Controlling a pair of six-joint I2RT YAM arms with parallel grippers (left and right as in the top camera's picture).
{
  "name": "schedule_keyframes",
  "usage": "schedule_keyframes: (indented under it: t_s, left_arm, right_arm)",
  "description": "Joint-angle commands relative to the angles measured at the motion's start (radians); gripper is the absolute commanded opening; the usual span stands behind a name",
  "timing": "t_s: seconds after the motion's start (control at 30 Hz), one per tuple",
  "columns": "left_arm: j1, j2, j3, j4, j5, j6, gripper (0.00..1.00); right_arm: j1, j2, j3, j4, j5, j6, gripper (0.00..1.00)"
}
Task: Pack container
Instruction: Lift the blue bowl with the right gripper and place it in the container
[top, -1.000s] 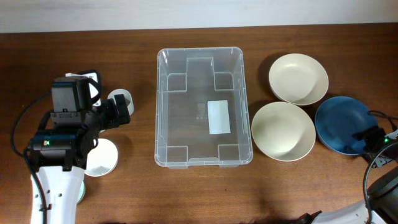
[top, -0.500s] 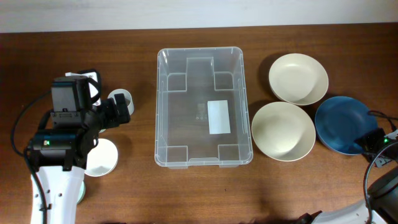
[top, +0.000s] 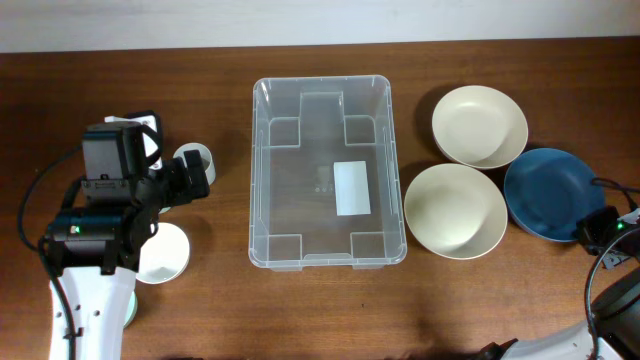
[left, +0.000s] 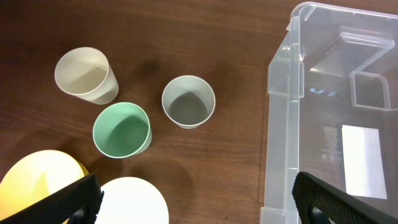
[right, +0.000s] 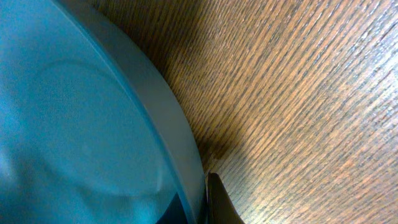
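Dark wooden bench (top: 320, 312): clear container (top: 300, 200) empty at centre, long axis near-to-far; right tool (top: 597, 228) at blue plate's (top: 545, 195) near-right rim, grip cannot be told, container well left past cream bowls (top: 455, 210); left tool (left: 198, 200), jaws apart over cups (left: 188, 101), sits nearer it.

Container (left: 283, 137) partly beyond right edge.

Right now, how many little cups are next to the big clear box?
3, all left of the container: a cream cup farthest away, a green cup, and a grey cup nearest it. Others may hide beyond the camera's edge.
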Motion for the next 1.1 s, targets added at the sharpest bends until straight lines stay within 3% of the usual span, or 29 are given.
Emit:
schedule_keyframes:
  t_s: [0.0, 0.23, 0.53, 0.8, 1.07]
  left_arm:
    - [0.005, 0.001, 0.023, 0.004, 0.014, 0.013, 1.0]
    - [0.005, 0.001, 0.023, 0.003, 0.006, 0.013, 1.0]
    - [0.005, 0.001, 0.023, 0.007, 0.006, 0.013, 0.99]
    - [0.005, 0.001, 0.023, 0.006, 0.007, 0.013, 0.99]
    - [0.005, 0.001, 0.023, 0.006, 0.006, 0.013, 0.99]
  right_arm:
    - [0.005, 0.006, -0.007, -0.006, -0.009, 0.032, 0.04]
    - [0.005, -0.074, 0.048, -0.082, -0.009, 0.092, 0.04]
    - [0.043, -0.401, 0.197, -0.179, -0.042, 0.091, 0.04]
    - [0.45, -0.513, 0.316, -0.215, -0.128, -0.001, 0.04]
    - [0.949, -0.382, 0.558, -0.355, 0.101, -0.056, 0.04]
